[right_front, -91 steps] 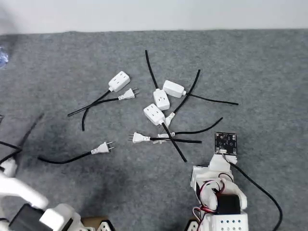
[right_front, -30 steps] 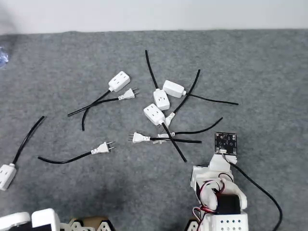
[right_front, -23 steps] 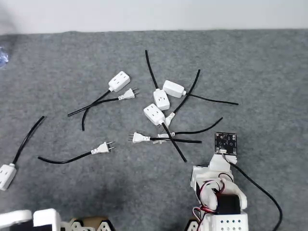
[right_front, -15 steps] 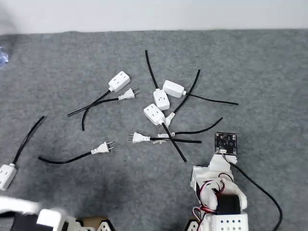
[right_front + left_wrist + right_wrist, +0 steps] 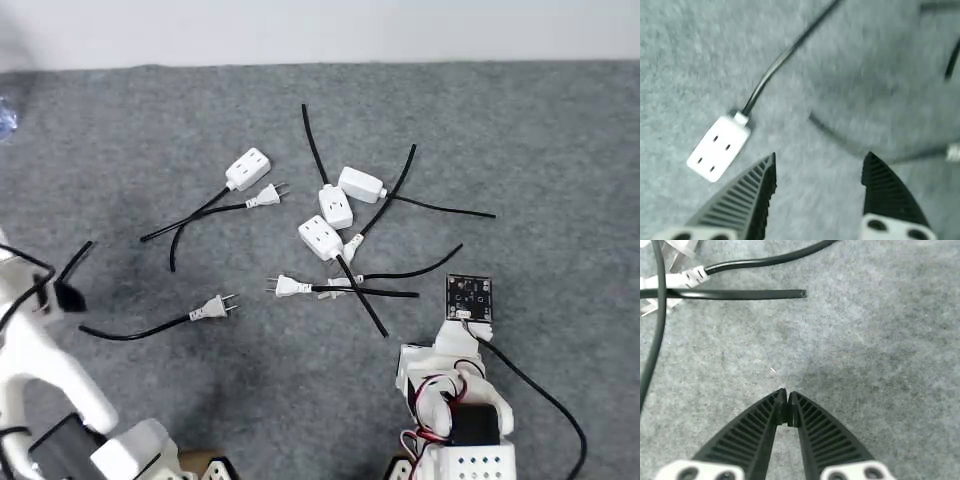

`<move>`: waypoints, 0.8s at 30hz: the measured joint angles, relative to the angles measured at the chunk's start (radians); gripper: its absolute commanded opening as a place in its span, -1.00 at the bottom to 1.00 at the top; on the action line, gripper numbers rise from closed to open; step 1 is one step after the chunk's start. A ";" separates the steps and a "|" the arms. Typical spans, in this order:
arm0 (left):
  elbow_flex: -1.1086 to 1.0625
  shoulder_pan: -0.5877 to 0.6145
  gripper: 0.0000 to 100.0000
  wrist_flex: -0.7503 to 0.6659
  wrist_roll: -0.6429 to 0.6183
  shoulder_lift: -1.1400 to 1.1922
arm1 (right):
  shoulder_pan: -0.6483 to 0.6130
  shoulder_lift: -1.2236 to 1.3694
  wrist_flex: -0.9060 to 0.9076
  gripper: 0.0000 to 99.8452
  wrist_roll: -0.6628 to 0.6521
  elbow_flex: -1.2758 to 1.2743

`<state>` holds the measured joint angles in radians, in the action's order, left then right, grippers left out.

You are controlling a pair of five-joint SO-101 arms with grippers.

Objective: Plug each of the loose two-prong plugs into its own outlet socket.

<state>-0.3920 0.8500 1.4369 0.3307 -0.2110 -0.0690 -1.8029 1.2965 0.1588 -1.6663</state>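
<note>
The left gripper (image 5: 820,161) stands partly open, its two black ribbed fingers (image 5: 760,192) spread over grey felted carpet (image 5: 810,85), holding and touching nothing. Just off one fingertip lies a white rectangular outlet socket (image 5: 719,148), flat, slotted face up, with a round black cord (image 5: 775,70) running away from it. The right gripper (image 5: 787,399) is closed, ribbed tips pressed together on nothing. Well ahead of it lie a white buried plug (image 5: 682,276) and a second cord's cut end (image 5: 801,292). From above, farther ahead of that gripper, three more white sockets lie close together: a nearest block (image 5: 320,238), a middle block (image 5: 336,207) and a rounded block (image 5: 361,184), with a far block (image 5: 248,168) apart to the left, making five sockets. There seem to be five plugs. Three show bare metal prongs: a near plug (image 5: 288,287), a side plug (image 5: 214,306) toward the left arm (image 5: 40,340), and a far plug (image 5: 266,196). Two sit among crossed cords.
</note>
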 measured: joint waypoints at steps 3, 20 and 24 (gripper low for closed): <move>-0.043 -0.052 -0.48 -0.094 -0.153 0.000 | 0.000 0.000 0.000 -0.98 0.000 0.000; -0.448 -0.341 -0.48 -0.661 -0.368 0.000 | -0.144 0.000 -0.009 -0.98 0.000 0.000; -0.519 -0.427 -0.48 -0.697 -0.371 -0.003 | -0.236 0.000 -0.014 -0.98 0.000 0.000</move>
<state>-0.9106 0.4235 0.7403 -0.0407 -0.2140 -0.3053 -1.8029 1.2827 0.1588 -1.6663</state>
